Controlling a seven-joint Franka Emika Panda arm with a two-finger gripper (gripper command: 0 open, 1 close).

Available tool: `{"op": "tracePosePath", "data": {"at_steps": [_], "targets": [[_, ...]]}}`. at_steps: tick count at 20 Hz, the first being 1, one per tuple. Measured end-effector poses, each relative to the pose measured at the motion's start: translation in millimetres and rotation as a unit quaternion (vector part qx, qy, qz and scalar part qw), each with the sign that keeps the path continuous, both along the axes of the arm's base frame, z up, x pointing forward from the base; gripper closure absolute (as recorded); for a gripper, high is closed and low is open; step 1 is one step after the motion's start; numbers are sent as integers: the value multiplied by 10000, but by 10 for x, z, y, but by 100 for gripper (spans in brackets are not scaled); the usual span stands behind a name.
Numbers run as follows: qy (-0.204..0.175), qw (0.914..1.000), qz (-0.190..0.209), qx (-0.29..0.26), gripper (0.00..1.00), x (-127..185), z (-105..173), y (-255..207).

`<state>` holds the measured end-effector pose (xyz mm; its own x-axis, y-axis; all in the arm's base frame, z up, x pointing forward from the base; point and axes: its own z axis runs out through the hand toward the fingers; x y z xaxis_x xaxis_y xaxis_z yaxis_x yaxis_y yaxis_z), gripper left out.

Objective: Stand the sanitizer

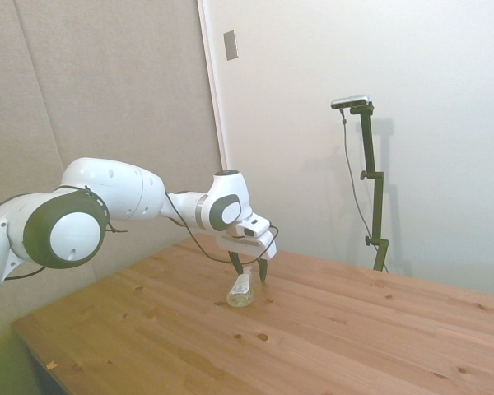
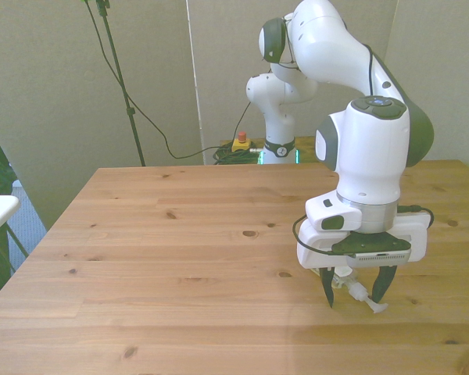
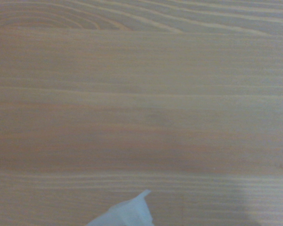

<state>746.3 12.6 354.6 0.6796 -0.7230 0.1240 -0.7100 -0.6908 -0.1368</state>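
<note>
Spread apart, the jaws of the gripper (image 2: 357,300) point down at the wooden table (image 2: 180,258), one finger on each side of the sanitizer (image 1: 241,290) without visibly pinching it. That small clear bottle lies tilted on the boards near the front view's right, its pale yellowish body low and its narrow whitish cap (image 2: 373,305) poking out between the fingertips. Only a blurred whitish corner of it (image 3: 127,213) shows in the wrist view.

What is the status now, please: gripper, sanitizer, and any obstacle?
Gripper open, low over table. Sanitizer between fingers, lying tilted on wood, not standing yet. No obstacle seen nearby.
</note>
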Motion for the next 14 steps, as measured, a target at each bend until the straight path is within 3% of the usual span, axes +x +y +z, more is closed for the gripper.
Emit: {"op": "tracePosePath", "data": {"at_steps": [14], "targets": [[142,9998,-131,91,100,29,6,-118]]}}
